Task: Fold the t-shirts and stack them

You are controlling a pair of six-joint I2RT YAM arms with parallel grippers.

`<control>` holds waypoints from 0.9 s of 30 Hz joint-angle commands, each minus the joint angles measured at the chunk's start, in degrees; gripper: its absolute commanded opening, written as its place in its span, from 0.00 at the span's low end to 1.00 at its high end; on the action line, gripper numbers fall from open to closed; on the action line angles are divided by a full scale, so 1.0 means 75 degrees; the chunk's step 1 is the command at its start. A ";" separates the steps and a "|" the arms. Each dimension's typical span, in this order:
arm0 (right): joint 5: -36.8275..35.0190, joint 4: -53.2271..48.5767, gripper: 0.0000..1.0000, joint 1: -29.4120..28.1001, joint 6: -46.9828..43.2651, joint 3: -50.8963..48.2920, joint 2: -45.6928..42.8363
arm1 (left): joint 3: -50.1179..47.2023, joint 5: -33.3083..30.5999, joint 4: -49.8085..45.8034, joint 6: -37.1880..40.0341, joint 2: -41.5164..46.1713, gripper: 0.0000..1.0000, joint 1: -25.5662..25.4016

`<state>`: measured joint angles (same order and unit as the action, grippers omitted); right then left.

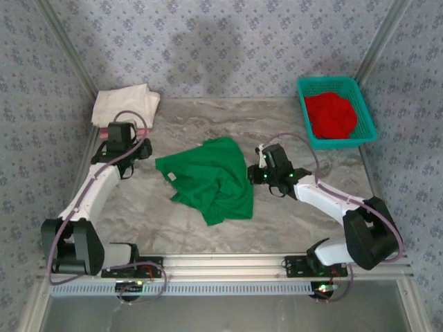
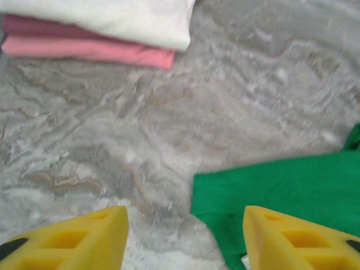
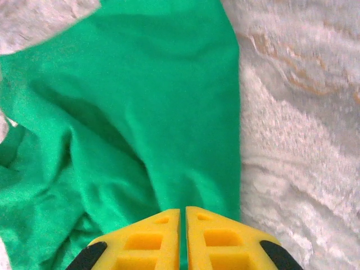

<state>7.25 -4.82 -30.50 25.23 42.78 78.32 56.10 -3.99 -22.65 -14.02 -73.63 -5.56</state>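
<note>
Left tool (image 2: 184, 222) spread over desk (image 2: 169, 112) | green shirt (image 2: 292, 185) just right of it | right tool (image 3: 183, 216) pressed together above that shirt's edge, grip unclear | cream shirt (image 2: 124, 19) atop pink shirt (image 2: 95, 50) ahead-left of left tool

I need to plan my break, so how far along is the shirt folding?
Done: the white shirt lies folded on the pink shirt in the far left corner. In hand: the green shirt lies crumpled mid-table, left gripper open beside its edge, right gripper shut over it. Left: folding green, then the red shirt, bunched in the basket.
</note>
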 commanded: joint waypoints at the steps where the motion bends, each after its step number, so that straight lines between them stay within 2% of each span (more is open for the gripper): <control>1: -0.0064 -0.0157 0.16 0.0032 0.0413 -0.0286 -0.0023 | 0.0325 0.0193 -0.1044 -0.0176 0.0179 0.61 -0.0776; 3: -0.0051 -0.0122 0.18 0.0034 0.0455 -0.0471 -0.0040 | 0.0278 0.0390 -0.1542 -0.0295 0.0252 0.60 -0.1419; 4: -0.0052 -0.0094 0.19 0.0027 0.0445 -0.0547 -0.0030 | 0.0197 0.0756 -0.1634 -0.0311 0.0285 0.60 -0.1668; 8: 0.0259 0.0082 0.34 0.0047 0.0569 -0.0830 0.0147 | -0.0330 0.1605 -0.1861 -0.0867 0.0400 0.61 -0.2720; 9: 0.0358 0.0141 0.36 0.0022 0.0606 -0.0920 0.0176 | -0.0540 0.1677 -0.1757 -0.1030 0.0477 0.62 -0.3025; 12: 0.0480 0.0265 0.41 -0.0063 0.0772 -0.1155 0.0158 | -0.1242 0.1849 -0.1033 -0.1608 0.0716 0.75 -0.3914; 15: 0.0535 0.0270 0.45 -0.0126 0.0860 -0.1305 0.0039 | -0.1846 0.1968 -0.0283 -0.2410 0.0839 0.78 -0.4586; 20: 0.0222 0.0305 0.49 -0.0293 0.0874 -0.1478 -0.0180 | -0.2416 0.2254 0.0636 -0.2967 0.0609 0.79 -0.4968; 27: 0.0199 0.0461 0.49 -0.0372 0.0923 -0.1473 0.0015 | -0.2461 0.2617 0.2008 -0.3183 -0.0447 0.75 -0.5005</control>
<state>9.76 -1.93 -32.69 31.07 32.18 78.32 37.85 12.97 -14.59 -35.55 -75.11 -42.54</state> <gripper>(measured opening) 0.488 0.756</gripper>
